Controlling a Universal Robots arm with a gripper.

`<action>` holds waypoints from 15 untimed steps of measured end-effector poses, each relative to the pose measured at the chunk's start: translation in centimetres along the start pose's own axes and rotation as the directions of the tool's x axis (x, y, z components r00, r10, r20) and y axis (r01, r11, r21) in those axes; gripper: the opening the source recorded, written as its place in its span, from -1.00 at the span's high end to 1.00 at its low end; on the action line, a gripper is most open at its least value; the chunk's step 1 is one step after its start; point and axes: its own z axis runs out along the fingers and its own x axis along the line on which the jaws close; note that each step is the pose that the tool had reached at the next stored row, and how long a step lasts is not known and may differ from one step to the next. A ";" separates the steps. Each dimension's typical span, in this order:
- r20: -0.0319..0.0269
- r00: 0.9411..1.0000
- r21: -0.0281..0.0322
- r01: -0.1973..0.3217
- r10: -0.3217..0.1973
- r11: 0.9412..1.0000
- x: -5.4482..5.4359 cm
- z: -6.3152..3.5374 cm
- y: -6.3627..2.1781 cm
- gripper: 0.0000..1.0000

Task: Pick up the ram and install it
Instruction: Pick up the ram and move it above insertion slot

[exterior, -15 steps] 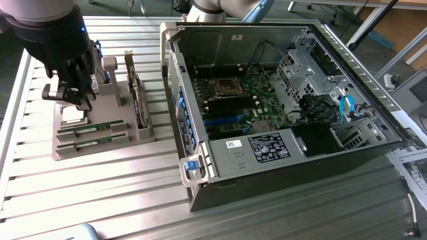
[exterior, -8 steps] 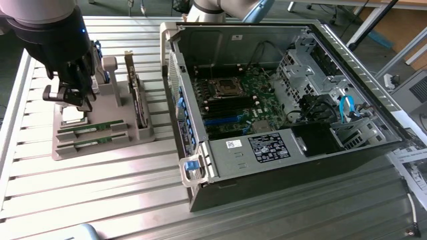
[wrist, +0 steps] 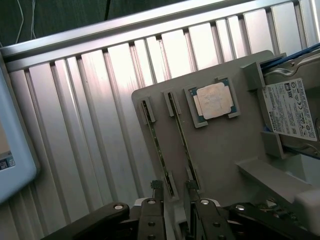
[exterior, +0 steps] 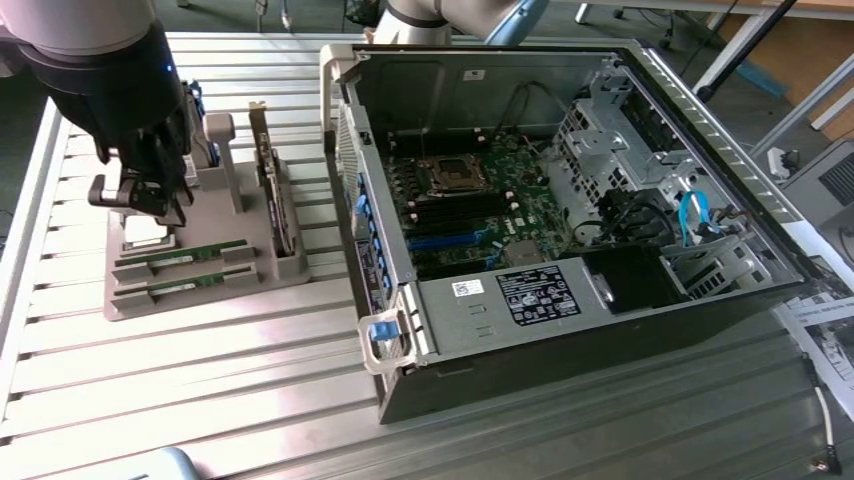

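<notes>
Two green ram sticks [exterior: 180,258] [exterior: 182,286] lie side by side in slots of a grey holder [exterior: 214,300] on the slatted metal table, at the exterior view's left. From the wrist they appear edge-on as thin strips [wrist: 156,142] [wrist: 183,142]. My gripper [exterior: 140,205] [wrist: 174,192] hangs open just above the holder's end, holding nothing. Its dark fingertips [wrist: 156,186] straddle the near ends of the sticks. The open computer case [exterior: 387,330] lies on its side at the exterior view's right, its motherboard [exterior: 467,195] exposed.
The holder also carries a square silver processor [wrist: 214,100], a hard drive with blue rails [wrist: 292,107] and an upright card [exterior: 274,200]. A pale blue-white device [wrist: 12,150] sits beside the holder. Papers [exterior: 821,325] lie past the case.
</notes>
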 end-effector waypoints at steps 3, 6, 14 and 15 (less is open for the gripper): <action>0.000 1.000 0.000 0.000 0.000 1.000 0.0 0.10 0.00 0.40; 0.000 1.000 0.000 0.000 0.000 1.000 0.0 0.21 0.00 0.40; 0.000 1.000 0.000 0.000 0.000 1.000 0.0 0.51 0.01 0.40; 0.000 1.000 0.000 0.000 0.000 1.000 0.0 0.56 0.01 0.40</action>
